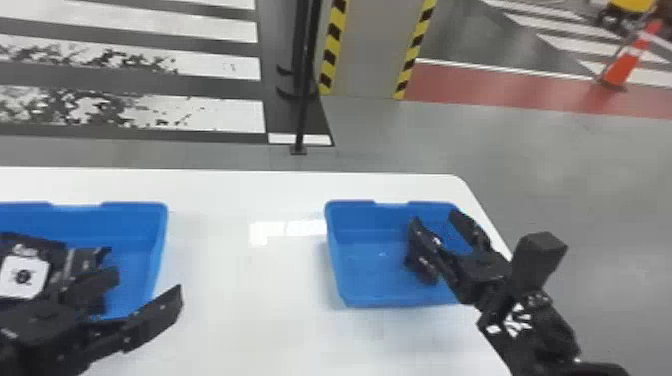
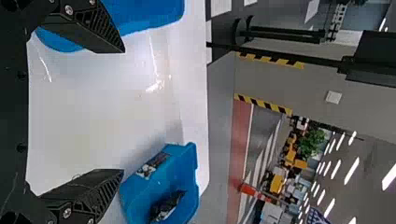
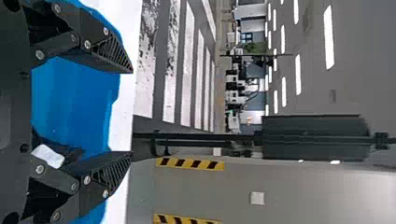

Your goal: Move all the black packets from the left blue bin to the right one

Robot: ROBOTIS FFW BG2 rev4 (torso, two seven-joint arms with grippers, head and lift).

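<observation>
White table (image 1: 240, 300), blue bin (image 1: 372, 270), packet (image 3: 48, 156) half-hidden by spread right tool (image 1: 434, 217); left tool (image 1: 148, 285) gaping

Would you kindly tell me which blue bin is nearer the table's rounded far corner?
The right blue bin: it stands by that corner of the table, under the right tool, while the left blue bin is well away.

The head view's left edge cuts off the left blue bin (image 1: 134, 223), partly hidden too.

Inspected: white counter (image 1: 245, 310) carries the left blue bin (image 1: 132, 222), with the right blue bin (image 1: 367, 285) well apart rightward of it.
</observation>
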